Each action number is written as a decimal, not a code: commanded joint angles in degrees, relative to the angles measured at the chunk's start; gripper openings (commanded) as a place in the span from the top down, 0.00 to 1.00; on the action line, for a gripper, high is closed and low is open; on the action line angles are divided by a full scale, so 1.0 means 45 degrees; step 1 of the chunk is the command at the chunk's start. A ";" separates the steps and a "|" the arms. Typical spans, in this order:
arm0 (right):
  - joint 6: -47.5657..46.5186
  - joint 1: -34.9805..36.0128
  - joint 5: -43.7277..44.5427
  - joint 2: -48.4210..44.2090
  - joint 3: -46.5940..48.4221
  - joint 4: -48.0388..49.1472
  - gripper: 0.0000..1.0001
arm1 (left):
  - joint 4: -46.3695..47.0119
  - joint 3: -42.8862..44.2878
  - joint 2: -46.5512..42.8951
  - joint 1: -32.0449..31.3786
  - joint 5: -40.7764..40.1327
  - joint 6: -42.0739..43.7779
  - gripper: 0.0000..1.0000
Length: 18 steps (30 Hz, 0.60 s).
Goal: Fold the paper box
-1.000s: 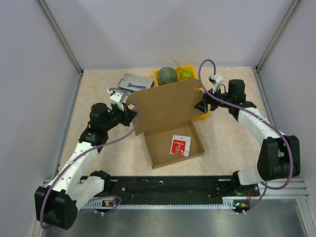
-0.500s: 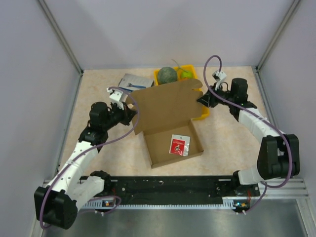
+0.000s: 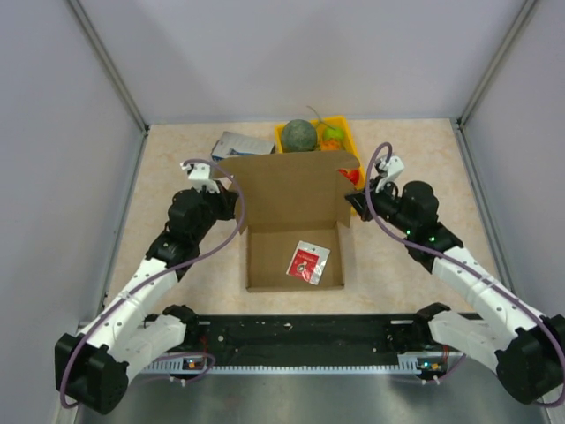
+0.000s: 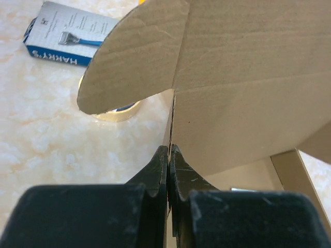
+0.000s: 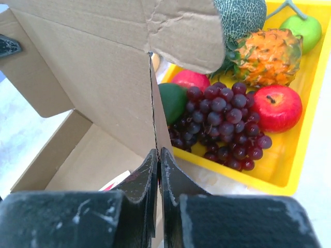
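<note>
The brown paper box (image 3: 291, 190) stands in the middle of the table with its lid raised upright behind the shallow base. A red and white sachet (image 3: 307, 261) lies inside the base. My left gripper (image 3: 234, 205) is shut on the lid's left side flap, whose thin cardboard edge sits pinched between the fingers (image 4: 169, 150). On the other side my right gripper (image 3: 351, 201) is shut on the lid's right side flap, its edge clamped between the jaws (image 5: 159, 152). A rounded lid flap (image 4: 129, 67) hangs above the left gripper.
A yellow fruit tray (image 3: 351, 141) with a melon (image 3: 298, 134), grapes (image 5: 222, 119) and apples stands right behind the box, close to my right gripper. A blue-grey packet (image 3: 237, 144) and a tape roll (image 4: 116, 111) lie at the back left. Enclosure walls surround the table.
My right gripper has shut on the lid's right side flap. The box has swung square to the table and slid a little left, and both arms moved with it.
</note>
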 commanded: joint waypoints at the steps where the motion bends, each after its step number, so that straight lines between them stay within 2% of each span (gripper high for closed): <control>1: 0.0897 0.1384 0.2887 -0.0902 -0.0492 -0.0193 1.00 | 0.1350 -0.0678 -0.0370 -0.0680 -0.1923 -0.1340 1.00; 8: 0.2205 0.3259 0.6693 -0.1390 -0.1293 -0.0782 1.00 | 0.1624 -0.1342 -0.0721 -0.1872 -0.3173 -0.1576 1.00; 13: 0.3045 0.5170 0.9274 -0.1508 -0.1294 -0.1696 1.00 | 0.1644 -0.1948 -0.1287 -0.2574 -0.3643 -0.1829 1.00; 14: 0.3433 0.5446 1.0245 -0.1566 -0.1333 -0.1912 1.00 | 0.1605 -0.2123 -0.1385 -0.2654 -0.3779 -0.1907 1.00; 18: 0.4800 0.6599 1.1932 -0.1372 -0.1587 -0.2400 1.00 | 0.1682 -0.2690 -0.1835 -0.3006 -0.3859 -0.1986 1.00</control>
